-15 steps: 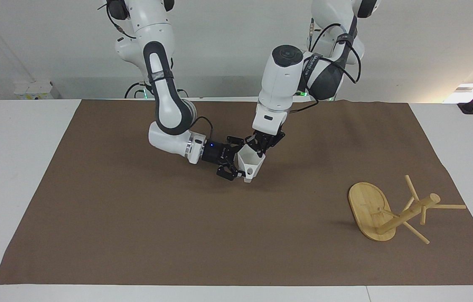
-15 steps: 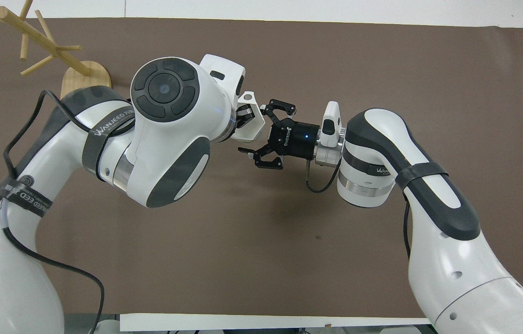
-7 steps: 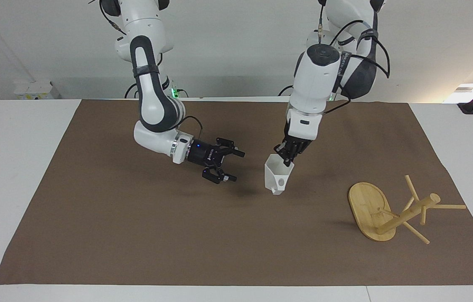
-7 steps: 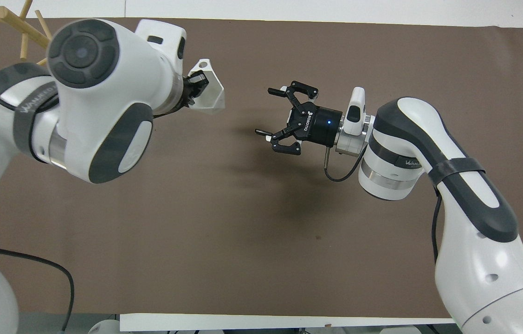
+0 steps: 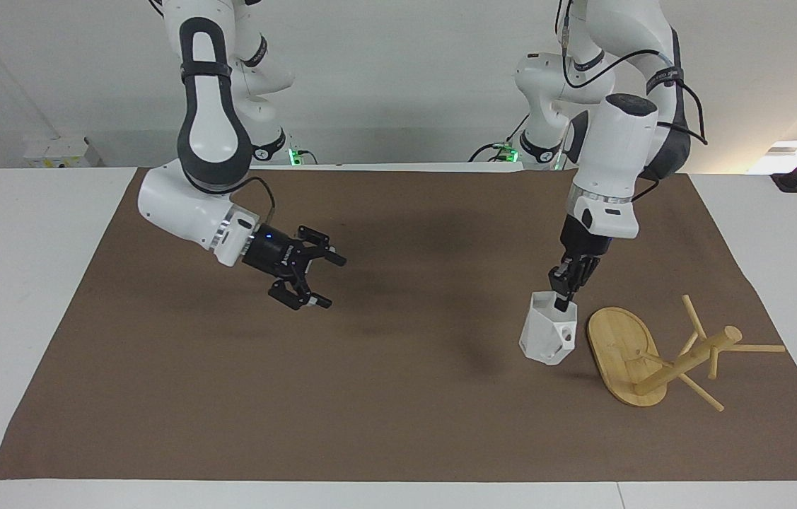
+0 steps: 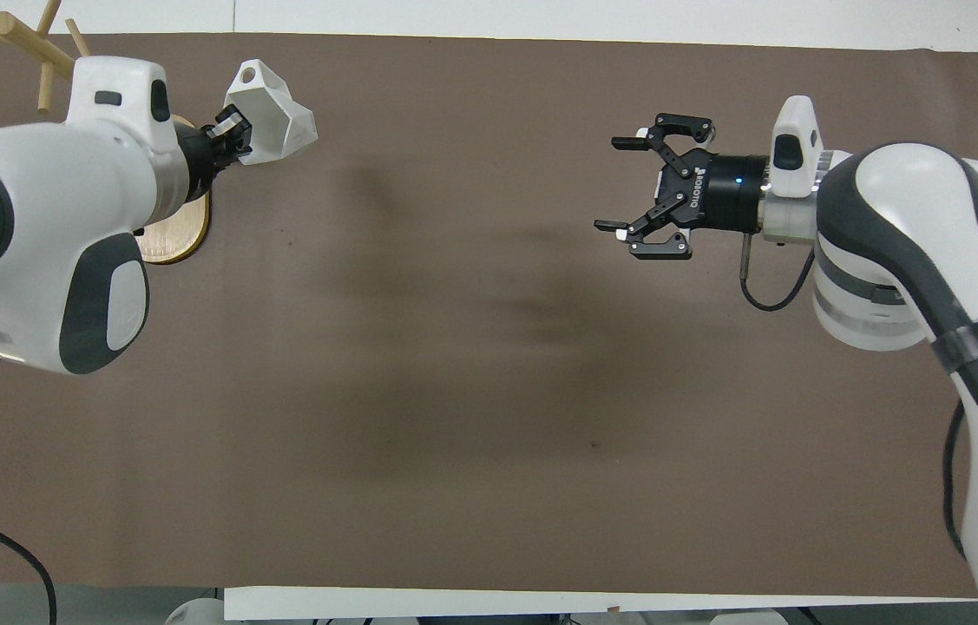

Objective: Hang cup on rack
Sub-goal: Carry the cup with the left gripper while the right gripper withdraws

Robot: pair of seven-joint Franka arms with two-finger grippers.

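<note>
Item: cup [image 5: 547, 336] — small white faceted mug, blocky handle turned toward the rack. Carried in the air, pinched at its rim by the left gripper [image 5: 562, 300], whose fingers are clamped on the rim wall. It hangs upright just beside the rack's base, on the side toward the table's middle, over the brown mat [image 5: 398, 396].

Item: rack [image 5: 660, 357] — light bamboo mug tree, oval base, round post, several thin pegs. It stands at the left arm's end of the mat. In the facing view the post appears to lean away from the cup; whether that is true tilt or only the camera angle cannot be told.

Item: right gripper [image 5: 306, 277] — jaws spread wide, holding nothing, well apart from the rack, over the mat toward the right arm's end. This arm is moving away.

Step in hand, as judged: transport of the cup to the rack; hanging not yet done.

Next move, as judged: raise the cup to the level of a free peg, turn the handle's opening to face the peg tip, then slide it along the peg — release only once the handle is seated. The rim pinch gives little hold against twisting, so slow alignment is advised.
</note>
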